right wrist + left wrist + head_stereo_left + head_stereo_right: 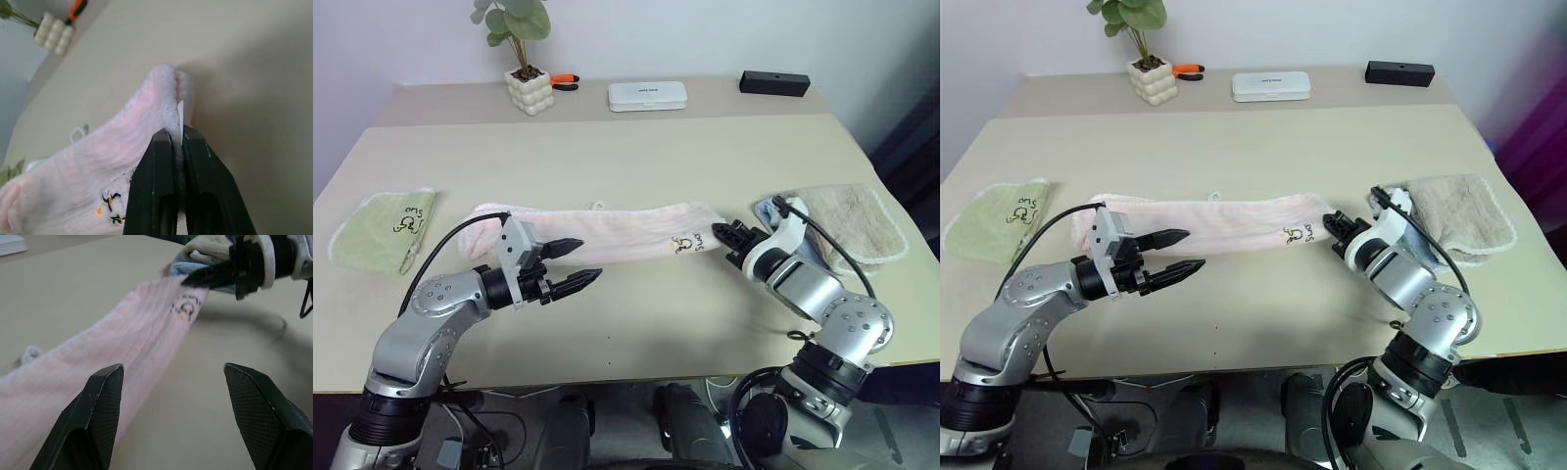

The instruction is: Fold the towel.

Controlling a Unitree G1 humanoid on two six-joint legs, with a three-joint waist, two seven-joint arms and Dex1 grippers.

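Pale pink fluffy terry towel (607, 233): long strip on beige table (636, 147) | right gripper (177, 139): fingers pinched on its marked end | left gripper (576, 264): fingers wide, empty, just beside towel's front edge

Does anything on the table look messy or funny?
Not much. The pink towel lies in a long, folded strip, and the right claw is pinching its end. A bluish cloth sits bunched up against the beige towel.

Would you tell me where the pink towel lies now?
The pink towel stretches across the table's middle, between the green towel and beige towel.
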